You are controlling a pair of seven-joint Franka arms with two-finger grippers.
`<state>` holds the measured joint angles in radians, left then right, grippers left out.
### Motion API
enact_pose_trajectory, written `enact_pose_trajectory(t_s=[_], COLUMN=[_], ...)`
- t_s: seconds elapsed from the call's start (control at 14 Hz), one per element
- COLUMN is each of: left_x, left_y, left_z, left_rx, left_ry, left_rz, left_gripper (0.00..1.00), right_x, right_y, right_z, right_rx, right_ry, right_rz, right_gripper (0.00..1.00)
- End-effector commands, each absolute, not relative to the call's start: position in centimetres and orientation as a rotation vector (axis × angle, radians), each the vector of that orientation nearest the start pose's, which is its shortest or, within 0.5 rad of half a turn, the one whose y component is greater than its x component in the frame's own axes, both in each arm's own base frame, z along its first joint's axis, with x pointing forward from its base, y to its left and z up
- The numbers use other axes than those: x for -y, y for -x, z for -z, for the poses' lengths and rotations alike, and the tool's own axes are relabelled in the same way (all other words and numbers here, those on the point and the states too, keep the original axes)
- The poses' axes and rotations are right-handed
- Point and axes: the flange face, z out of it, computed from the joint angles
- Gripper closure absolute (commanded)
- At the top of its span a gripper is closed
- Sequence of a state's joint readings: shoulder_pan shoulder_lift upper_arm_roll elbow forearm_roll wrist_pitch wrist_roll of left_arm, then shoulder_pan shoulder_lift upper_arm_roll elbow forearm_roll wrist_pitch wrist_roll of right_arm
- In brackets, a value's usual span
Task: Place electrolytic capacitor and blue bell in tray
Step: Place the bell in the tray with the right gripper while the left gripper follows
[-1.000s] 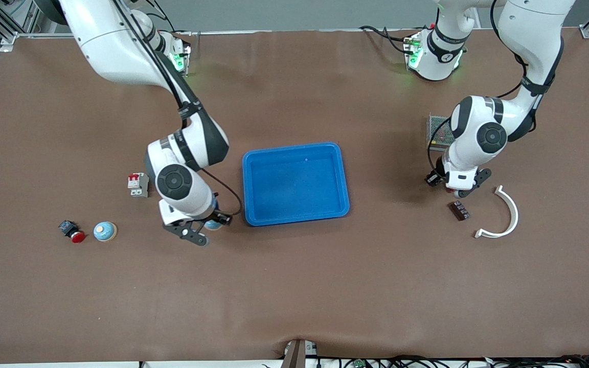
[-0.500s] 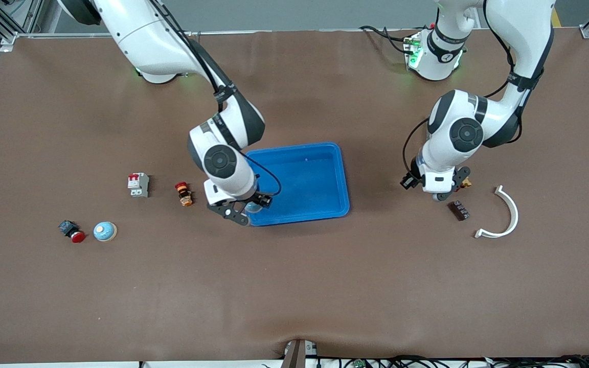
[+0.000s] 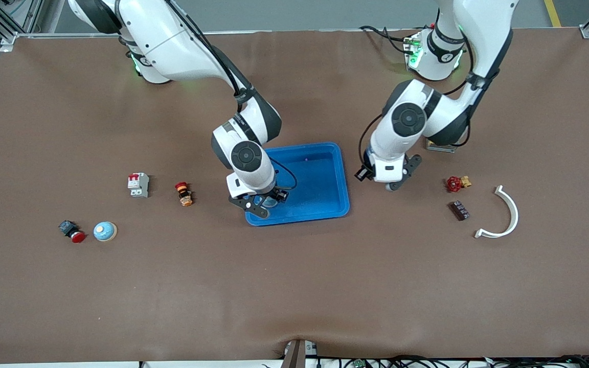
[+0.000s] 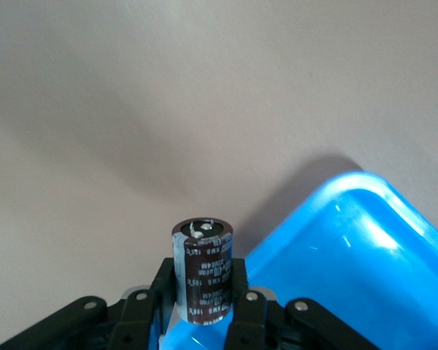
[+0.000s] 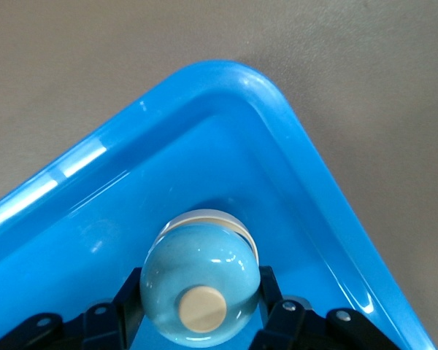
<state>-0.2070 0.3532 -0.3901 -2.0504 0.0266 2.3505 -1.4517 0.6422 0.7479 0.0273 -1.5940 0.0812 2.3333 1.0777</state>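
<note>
Right gripper pinching blue bell should lower into tray corner before releasing; left gripper pinches electrolytic capacitor beside tray.

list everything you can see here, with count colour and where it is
tray: 1, bright blue, mid-table
blue bell: 1, light blue, held over the tray
second bell: 1, light blue, toward the right arm's end
electrolytic capacitor: 1, dark brown, held beside the tray's rim
push buttons: 2, red-capped
breaker: 1, grey and red
valve: 1, red
small block: 1, dark
curved strip: 1, white
right gripper: shut on bell
left gripper: shut on capacitor
</note>
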Motion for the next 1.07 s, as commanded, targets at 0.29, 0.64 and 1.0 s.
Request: enact_pose_trajectory(t_s=[0.29, 0.64, 1.0], left_x=[39.6, 41.8, 43.0], left_y=[-48.8, -47.0, -45.9], left_z=[-24.5, -22.7, -20.5], left_rx=[1.457, 1.435, 1.416], left_ry=[2.818, 2.802, 2.814], left_rz=[-0.271, -0.301, -0.325], left_gripper=[1.0, 1.0, 1.0], right_x=[-43.3, -41.7, -28.7], right_y=[-54.3, -56.6, -64.2], right_z=[-20.5, -25.7, -28.4], right_rx=[-0.78, -0.638, -0.364], right_ry=[3.067, 3.133, 3.142], right_rz=[-0.124, -0.2, -0.149], right_gripper=[0.0, 0.0, 0.0])
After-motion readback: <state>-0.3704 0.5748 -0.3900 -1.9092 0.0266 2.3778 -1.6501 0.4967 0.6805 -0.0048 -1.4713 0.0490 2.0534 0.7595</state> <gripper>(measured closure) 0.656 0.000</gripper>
